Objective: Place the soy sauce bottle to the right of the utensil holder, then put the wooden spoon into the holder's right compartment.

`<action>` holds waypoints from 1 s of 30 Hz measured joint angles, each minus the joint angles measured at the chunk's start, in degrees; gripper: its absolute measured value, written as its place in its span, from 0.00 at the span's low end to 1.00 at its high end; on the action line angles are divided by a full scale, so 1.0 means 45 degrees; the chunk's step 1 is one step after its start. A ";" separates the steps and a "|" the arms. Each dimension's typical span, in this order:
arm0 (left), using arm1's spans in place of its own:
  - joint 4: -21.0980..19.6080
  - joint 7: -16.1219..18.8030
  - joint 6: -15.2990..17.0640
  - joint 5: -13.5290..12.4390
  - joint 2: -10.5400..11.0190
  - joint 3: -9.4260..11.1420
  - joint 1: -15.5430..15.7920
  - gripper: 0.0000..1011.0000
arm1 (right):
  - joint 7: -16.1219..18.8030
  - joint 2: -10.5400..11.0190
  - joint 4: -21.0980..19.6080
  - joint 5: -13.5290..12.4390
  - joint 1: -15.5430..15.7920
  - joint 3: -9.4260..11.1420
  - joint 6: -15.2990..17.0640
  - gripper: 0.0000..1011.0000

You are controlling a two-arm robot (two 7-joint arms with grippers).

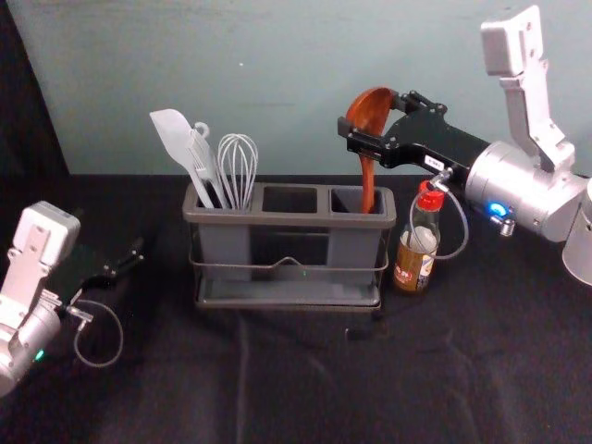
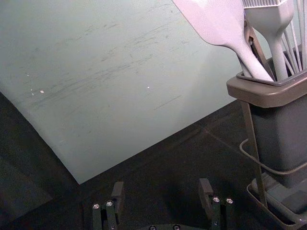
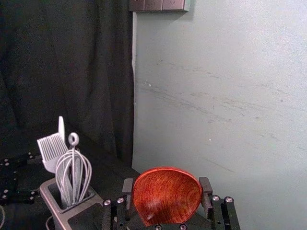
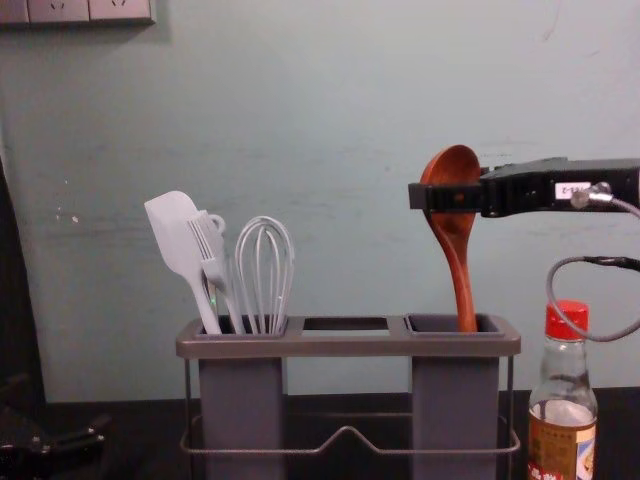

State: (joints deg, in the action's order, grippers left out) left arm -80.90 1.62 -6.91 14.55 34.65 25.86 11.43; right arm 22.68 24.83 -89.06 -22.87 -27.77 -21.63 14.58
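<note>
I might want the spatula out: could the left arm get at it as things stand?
Probably yes. The left gripper, its fingers open and empty, is low on the left side of the utensil holder; the spatula leans out on that side, with nothing visible between them.

Table (image 1: 277,398) under black cloth, spread below both grippers; creases run through it on the near side. Utensil holder (image 1: 289,219) stands upright on the cloth, right end below right gripper (image 1: 368,113), body reaching across toward left gripper (image 1: 129,259), well apart from it. Soy sauce bottle (image 1: 418,250), red cap, stands upright just beside the holder's right end, lower than right gripper and to its right.
</note>
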 joint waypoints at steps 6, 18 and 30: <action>0.0000 0.0000 0.0000 0.0000 0.0000 0.0000 0.0000 1.00 | -0.0014 -0.0154 0.0236 0.0081 -0.0092 -0.0193 -0.0099 0.83; 0.0000 0.0000 0.0000 0.0000 0.0000 0.0000 0.0001 1.00 | 0.0042 -0.0237 0.0572 0.0238 -0.0008 -0.0391 -0.0328 0.83; 0.0000 0.0000 0.0000 0.0000 0.0000 0.0000 0.0000 1.00 | 0.0149 -0.0294 0.0719 0.0349 0.0140 -0.0522 -0.0484 0.83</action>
State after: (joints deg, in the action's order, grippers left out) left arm -80.90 1.62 -6.91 14.54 34.64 25.86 11.43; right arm 23.35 23.51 -85.82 -21.30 -27.14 -23.98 12.40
